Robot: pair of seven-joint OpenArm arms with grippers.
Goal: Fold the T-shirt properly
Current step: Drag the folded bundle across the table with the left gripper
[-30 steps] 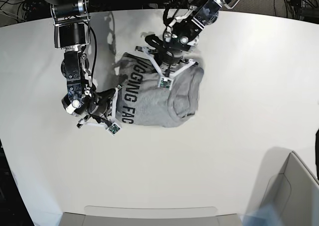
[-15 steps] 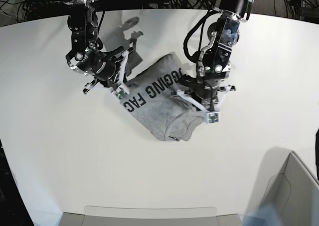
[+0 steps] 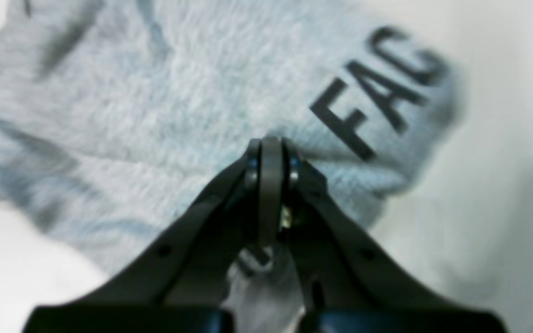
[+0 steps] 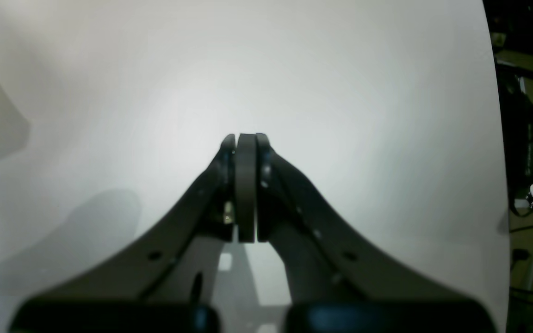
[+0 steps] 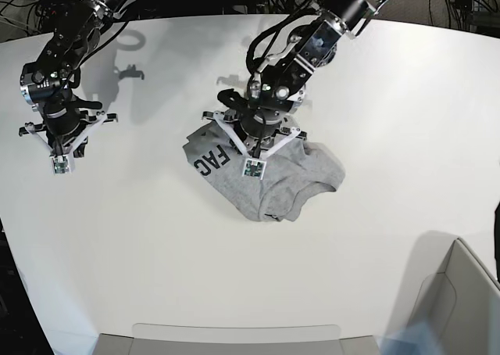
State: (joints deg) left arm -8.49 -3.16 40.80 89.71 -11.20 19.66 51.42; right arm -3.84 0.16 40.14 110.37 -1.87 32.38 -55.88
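The heather-grey T-shirt [image 5: 269, 184] lies bunched at the table's middle, with only the black letters "FAC" [image 5: 212, 161] showing at its left end. My left gripper [image 5: 248, 140] hangs over the shirt's upper edge. In the left wrist view it [image 3: 271, 150] is shut, and its tips pinch the shirt [image 3: 146, 106] beside the "FAC" lettering [image 3: 377, 92]. My right gripper [image 5: 61, 128] is far off at the table's left. In the right wrist view it [image 4: 245, 141] is shut and empty over bare white table.
A grey open box [image 5: 461, 300] stands at the lower right corner. A pale tray edge [image 5: 234, 335] runs along the front. The white table's [image 5: 406, 97] far edge borders dark cables and equipment [image 4: 525, 138].
My right gripper has let go of the shirt and swung far left. My left gripper moved from the shirt's right edge up to its upper middle. Only "FAC" now shows.
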